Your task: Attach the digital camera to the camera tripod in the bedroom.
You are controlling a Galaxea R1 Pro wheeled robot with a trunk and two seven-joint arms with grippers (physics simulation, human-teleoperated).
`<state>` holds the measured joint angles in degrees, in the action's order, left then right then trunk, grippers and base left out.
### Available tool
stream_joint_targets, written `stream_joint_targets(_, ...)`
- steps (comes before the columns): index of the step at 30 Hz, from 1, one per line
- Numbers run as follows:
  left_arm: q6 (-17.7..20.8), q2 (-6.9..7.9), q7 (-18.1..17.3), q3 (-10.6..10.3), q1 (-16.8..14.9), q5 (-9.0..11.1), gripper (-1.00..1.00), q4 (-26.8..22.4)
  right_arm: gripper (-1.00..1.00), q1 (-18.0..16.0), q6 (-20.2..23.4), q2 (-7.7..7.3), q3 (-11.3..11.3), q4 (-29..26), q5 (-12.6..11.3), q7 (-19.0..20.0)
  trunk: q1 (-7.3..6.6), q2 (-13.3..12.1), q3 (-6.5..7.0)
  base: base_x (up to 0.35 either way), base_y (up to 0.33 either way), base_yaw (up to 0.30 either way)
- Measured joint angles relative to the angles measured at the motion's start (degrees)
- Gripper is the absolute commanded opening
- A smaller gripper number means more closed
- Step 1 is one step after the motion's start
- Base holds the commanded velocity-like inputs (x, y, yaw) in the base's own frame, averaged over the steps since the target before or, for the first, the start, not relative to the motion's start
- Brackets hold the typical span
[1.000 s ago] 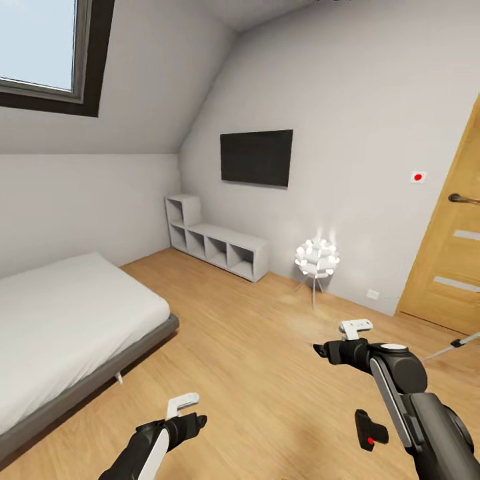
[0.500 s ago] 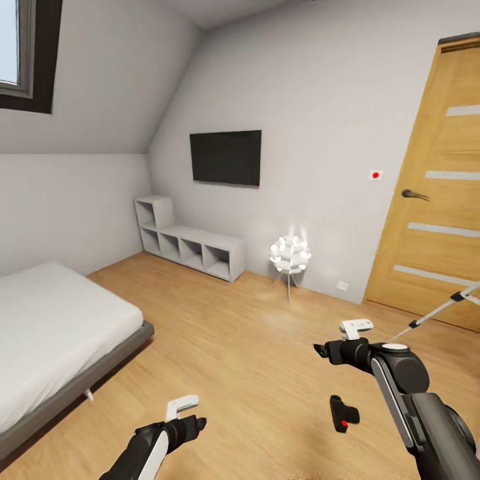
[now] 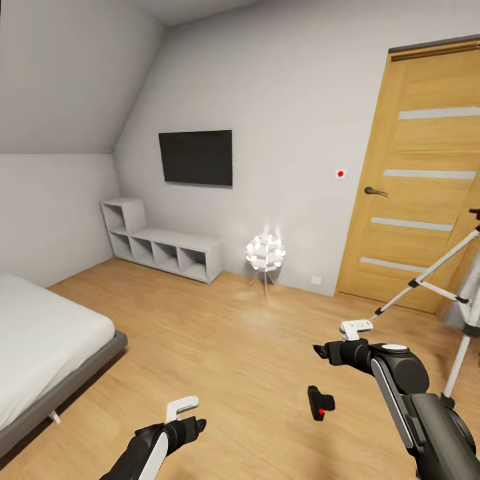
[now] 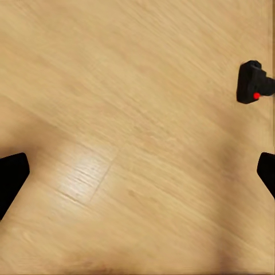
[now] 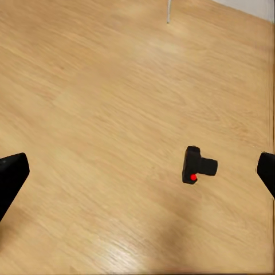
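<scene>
Now, in the head view, the digital camera [image 3: 320, 403] lies on the wood floor [image 3: 233, 347] of the bedroom, between the two arms and nearer to the right gripper [image 3: 330, 348]. The camera tripod [image 3: 433, 287] stands at the right, beside the wooden door [image 3: 413, 173]. The shelf unit [image 3: 160, 247] along the wall has open compartments; what they hold I cannot tell. The left gripper [image 3: 190, 417] hovers over the floor.

In the left wrist view, the fingers [image 4: 11, 177] stand wide apart, and the camera [image 4: 254, 83] lies on bare floor.

In the right wrist view, the jaws are also spread, holding nothing, with the camera [image 5: 197, 165] between them on the floor.
</scene>
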<state>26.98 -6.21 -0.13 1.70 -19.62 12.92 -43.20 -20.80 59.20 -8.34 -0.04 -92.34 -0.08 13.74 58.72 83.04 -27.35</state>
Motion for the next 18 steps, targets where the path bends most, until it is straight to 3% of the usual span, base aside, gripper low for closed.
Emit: stream_joint_targets(18,-0.07,-0.20,0.10,-0.26,0.13,-0.07,1.00,0.04,1.00,0.02,0.55,0.09,0.34,0.09,0.14,0.03,-0.02,0.00,0.00,0.291,-0.097,-0.025)
